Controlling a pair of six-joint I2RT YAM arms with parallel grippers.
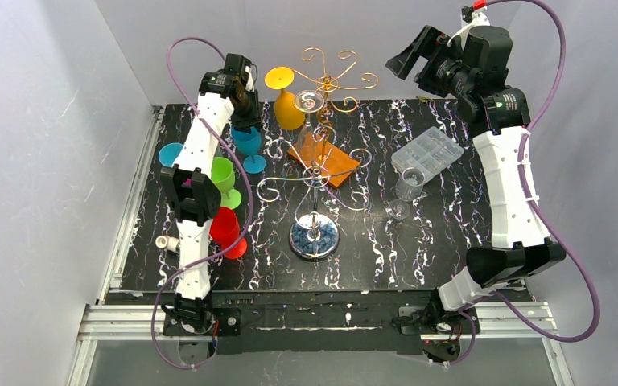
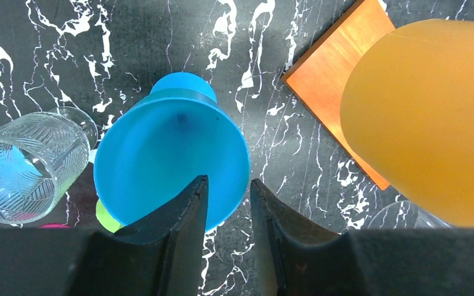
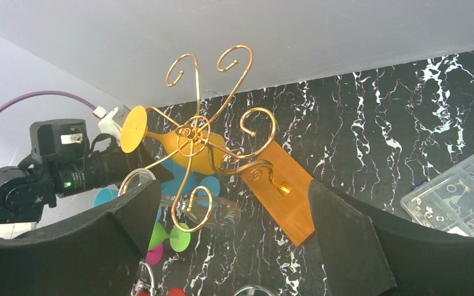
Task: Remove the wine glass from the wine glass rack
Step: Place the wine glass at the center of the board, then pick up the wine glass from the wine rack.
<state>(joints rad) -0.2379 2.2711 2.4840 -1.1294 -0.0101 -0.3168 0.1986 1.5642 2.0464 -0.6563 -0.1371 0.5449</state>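
The gold wire wine glass rack [image 1: 327, 80] stands at the back on an orange square base. A yellow wine glass [image 1: 288, 103] hangs upside down on its left upper arm, and a clear wine glass [image 1: 310, 101] hangs beside it. Both show in the right wrist view, yellow [image 3: 191, 148] and clear [image 3: 222, 213]. My left gripper [image 1: 246, 108] hovers just left of the yellow glass [image 2: 426, 117], over a blue wine glass [image 2: 171, 145] standing on the table. Its jaws are a narrow gap apart over the blue rim. My right gripper [image 1: 415, 51] is wide open, high at the back right, facing the rack [image 3: 203, 132].
An orange square block [image 1: 323, 158] lies under the rack's pole. Green [image 1: 224, 177] and red [image 1: 227, 229] glasses and a cyan cup [image 1: 169, 153] stand along the left. A clear compartment box [image 1: 427, 153] and a clear glass [image 1: 409, 183] stand right of the rack.
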